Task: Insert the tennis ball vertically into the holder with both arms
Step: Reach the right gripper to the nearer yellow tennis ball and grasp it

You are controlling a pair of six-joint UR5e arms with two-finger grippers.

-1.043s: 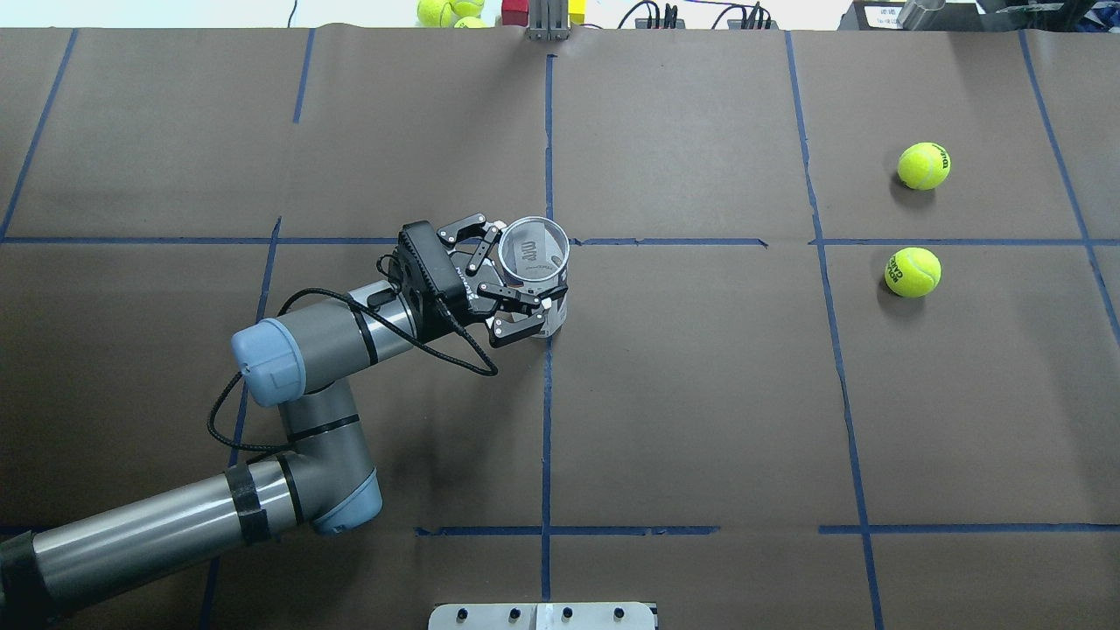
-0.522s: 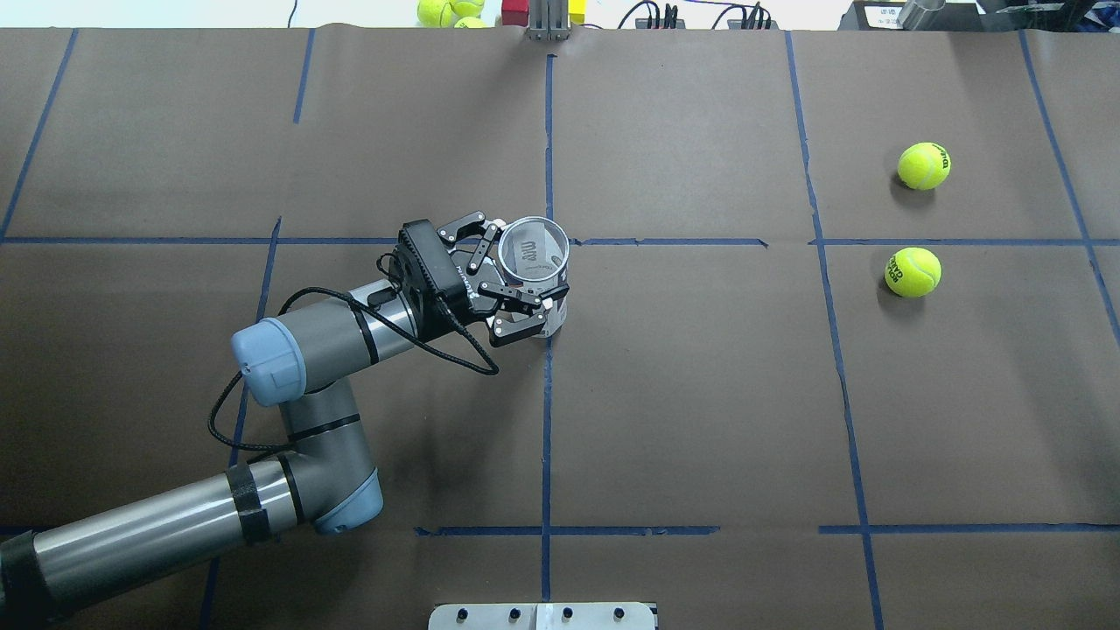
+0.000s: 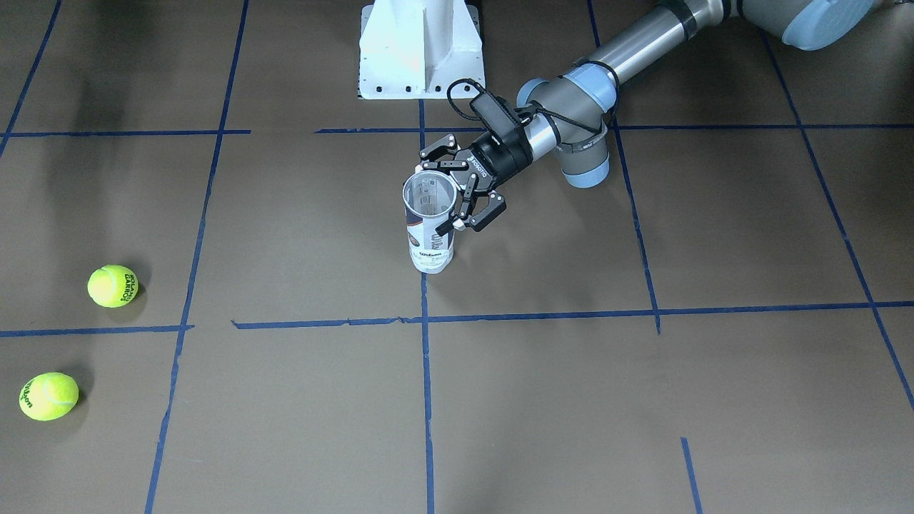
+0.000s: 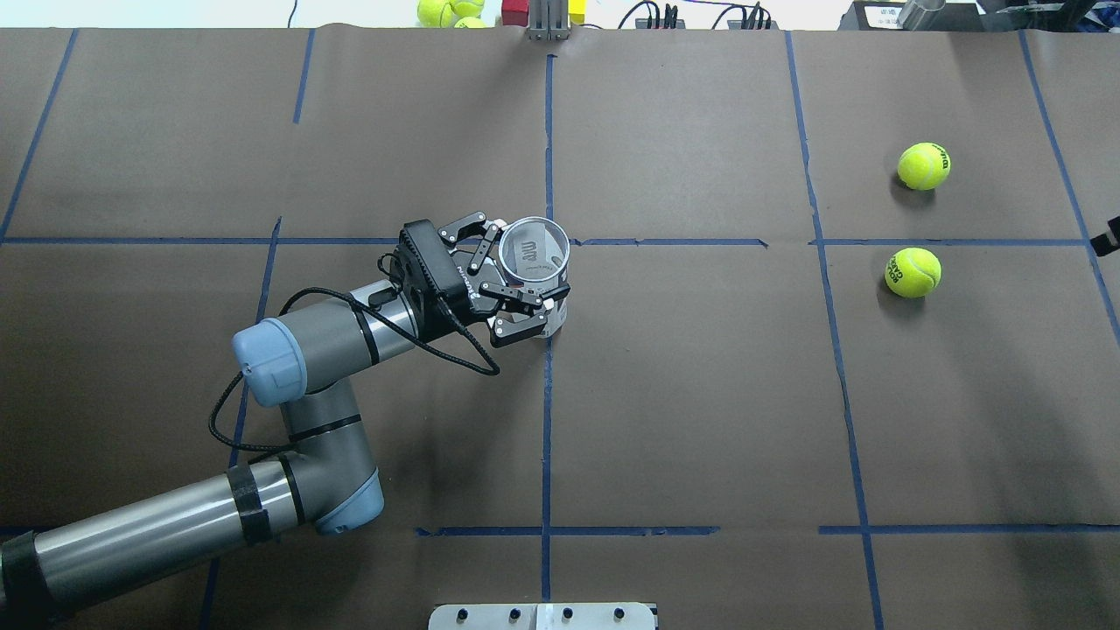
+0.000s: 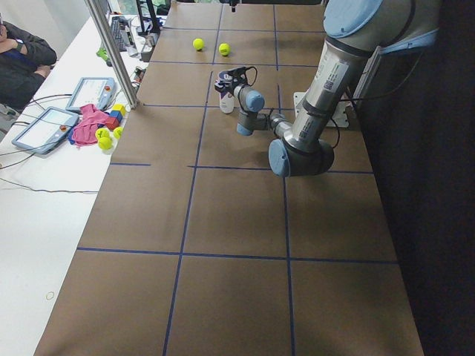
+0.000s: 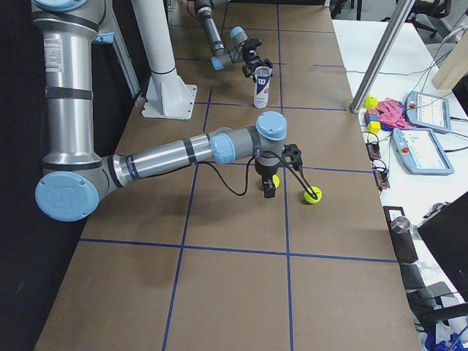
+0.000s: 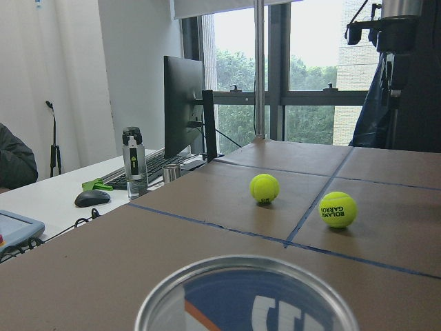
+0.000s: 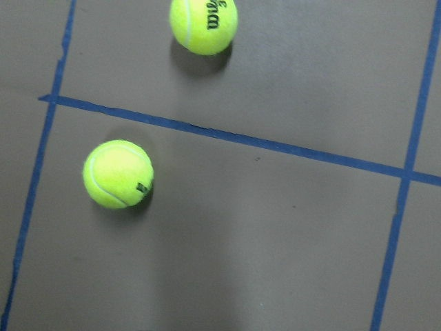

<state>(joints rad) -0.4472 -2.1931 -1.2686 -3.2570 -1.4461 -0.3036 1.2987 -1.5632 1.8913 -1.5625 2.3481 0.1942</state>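
Observation:
The holder (image 4: pixel 534 249), a clear tube with a silver rim and a white-and-navy label, stands upright at the table's middle. My left gripper (image 4: pixel 528 278) is shut on the holder from the side; both also show in the front view, gripper (image 3: pixel 451 191) and holder (image 3: pixel 430 243). The rim (image 7: pixel 244 296) fills the bottom of the left wrist view. Two tennis balls (image 4: pixel 924 166) (image 4: pixel 913 272) lie at the far right. My right gripper (image 6: pixel 269 189) hangs over them, and it is open. The right wrist view shows both balls (image 8: pixel 117 174) (image 8: pixel 204 24) below.
The white pedestal base (image 3: pixel 420 50) stands behind the holder. More balls and coloured blocks (image 4: pixel 455 10) lie beyond the table's far edge. A metal post (image 6: pixel 380 51) and tablets (image 6: pixel 428 150) stand on the side desk. A person (image 5: pixel 22 52) sits there.
A small black part of the right arm has come into the overhead view's right edge. The left arm and the holder have not moved.

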